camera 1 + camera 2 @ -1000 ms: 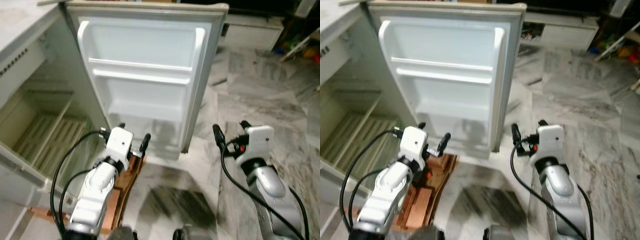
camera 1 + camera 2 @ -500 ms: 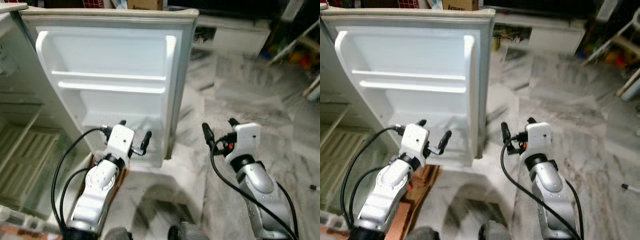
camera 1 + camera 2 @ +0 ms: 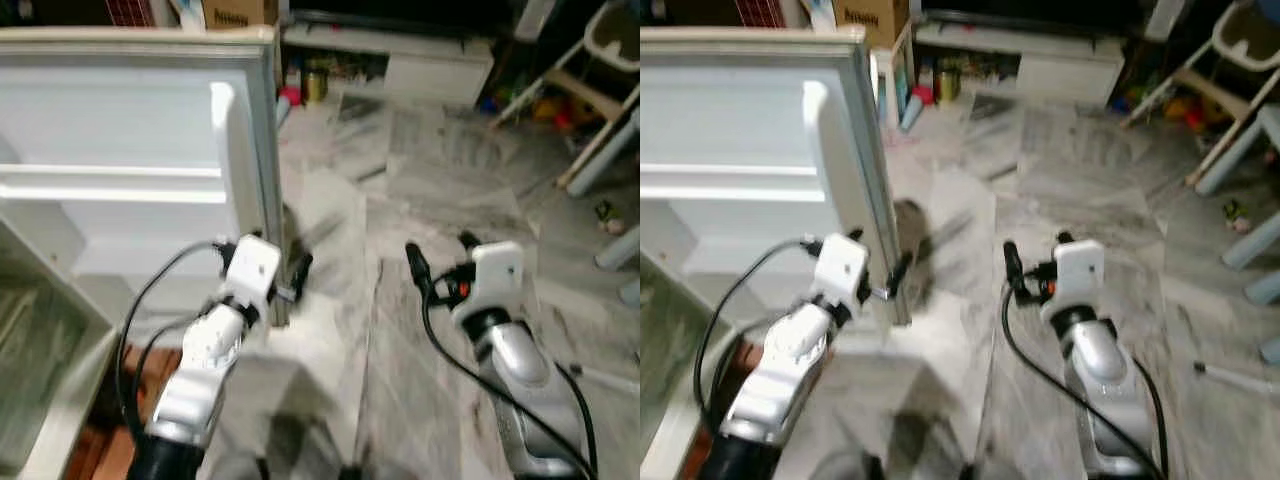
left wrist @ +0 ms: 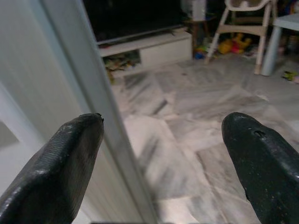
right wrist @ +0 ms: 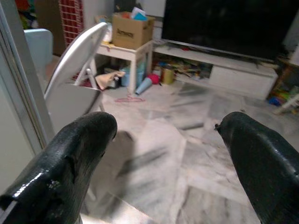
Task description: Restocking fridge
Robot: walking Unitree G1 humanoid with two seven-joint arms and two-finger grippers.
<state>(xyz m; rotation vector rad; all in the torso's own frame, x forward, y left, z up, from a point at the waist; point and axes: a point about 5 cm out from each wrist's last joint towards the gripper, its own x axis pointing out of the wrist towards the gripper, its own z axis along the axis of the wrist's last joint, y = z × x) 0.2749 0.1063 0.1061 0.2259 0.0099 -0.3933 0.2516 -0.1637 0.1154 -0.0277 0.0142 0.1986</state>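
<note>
A: Where is the fridge door (image 3: 130,170), and why?
B: At ten o'clock, swung open for loading.
A: The hands?
B: Left hand (image 3: 270,275) and right hand (image 3: 440,260), both spread wide, empty, ready to fetch stock

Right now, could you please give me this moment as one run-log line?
white fridge door: open, shelves bare | left gripper: open, beside door edge | right gripper: open, above marble floor

Even indoor light, motion-blurred views
</note>
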